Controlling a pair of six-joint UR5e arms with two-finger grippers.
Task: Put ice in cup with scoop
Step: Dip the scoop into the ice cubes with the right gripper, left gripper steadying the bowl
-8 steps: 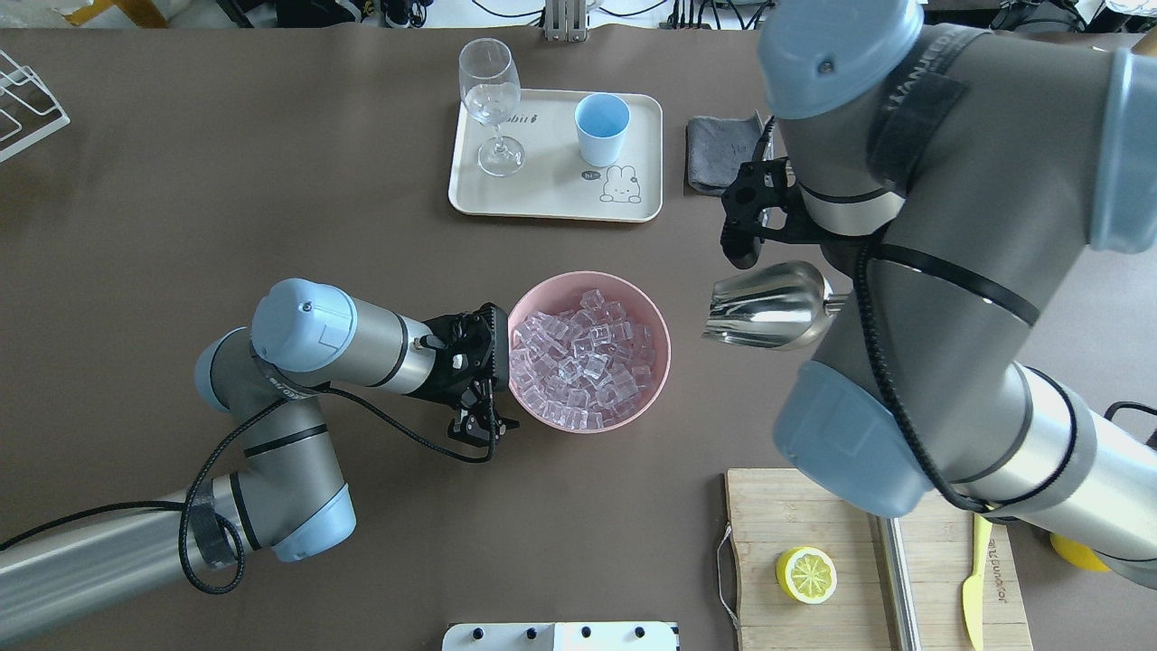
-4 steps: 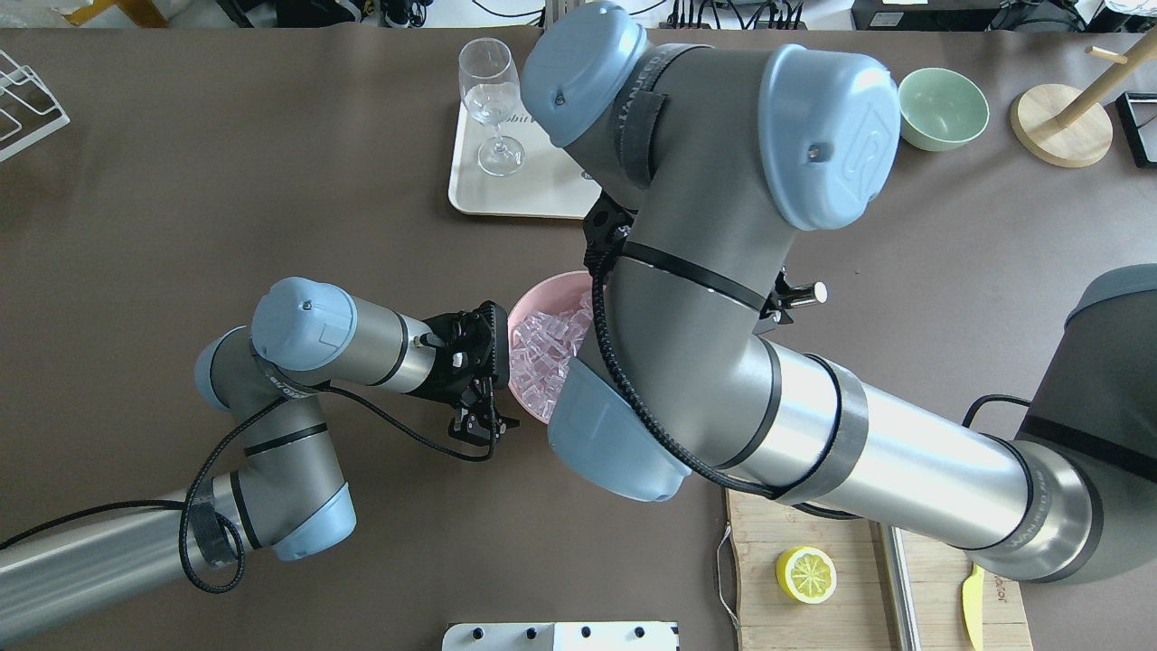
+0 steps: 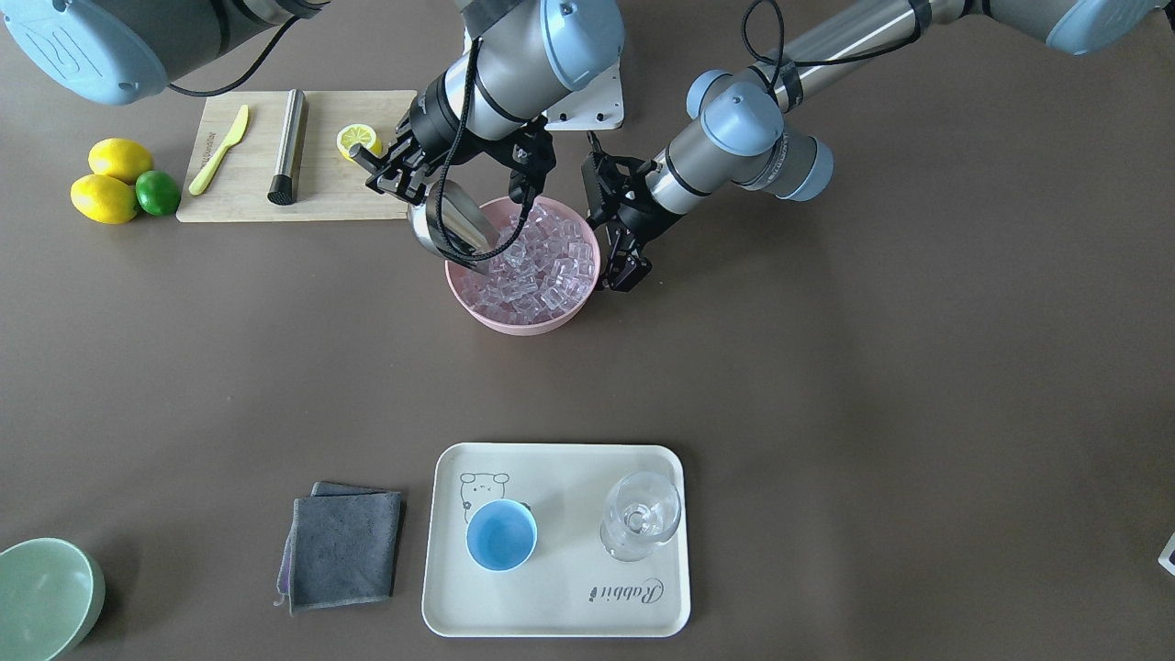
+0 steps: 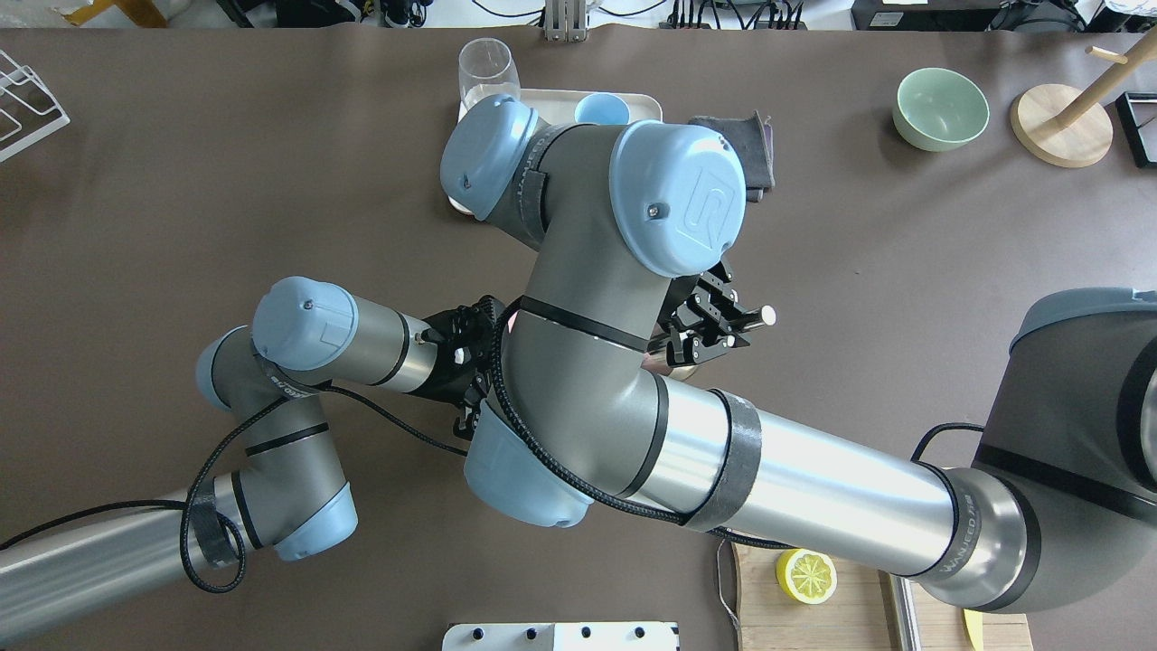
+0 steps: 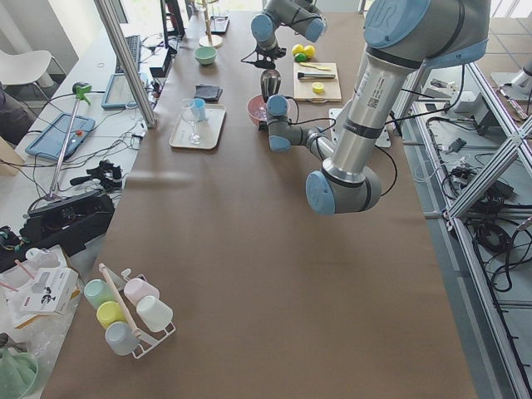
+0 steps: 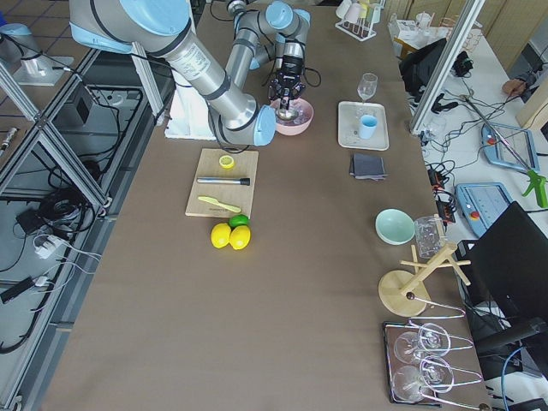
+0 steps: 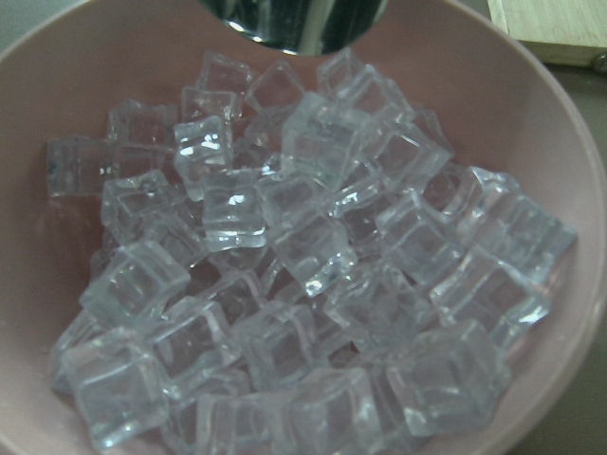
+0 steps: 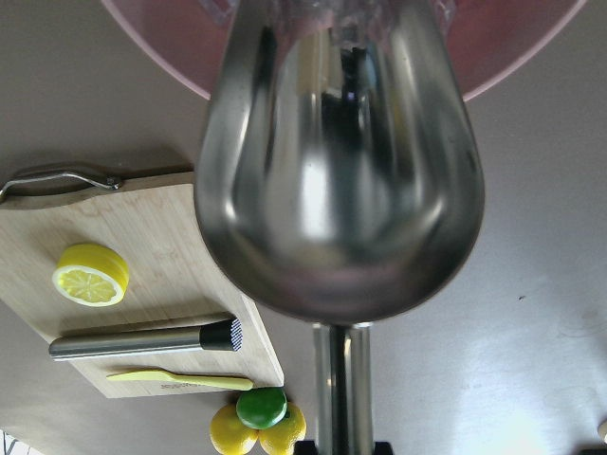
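The ice [image 3: 542, 262] fills a pink bowl [image 3: 514, 317]; it is seen close up in the left wrist view [image 7: 303, 275]. My right gripper [image 3: 390, 174] is shut on the handle of the steel scoop [image 3: 450, 220]. The scoop is tilted at the bowl's rim on the cutting-board side, its lip among the cubes. The trough looks empty in the right wrist view [image 8: 341, 171]. My left gripper [image 3: 626, 271] stands at the bowl's opposite rim with its fingers apart. The light-blue cup [image 3: 501, 536] stands upright and empty on a cream tray [image 3: 551, 606].
A clear stemmed glass [image 3: 641, 516] shares the tray. A grey cloth [image 3: 341, 546] and a pale green bowl [image 3: 41, 597] lie beside it. A cutting board [image 3: 330, 197] behind the pink bowl holds a lemon half, a steel cylinder [image 3: 287, 147] and a knife.
My right arm has swung left with the scoop, from right of the pink bowl to over it, and now hides the bowl in the overhead view. The left arm has not moved.
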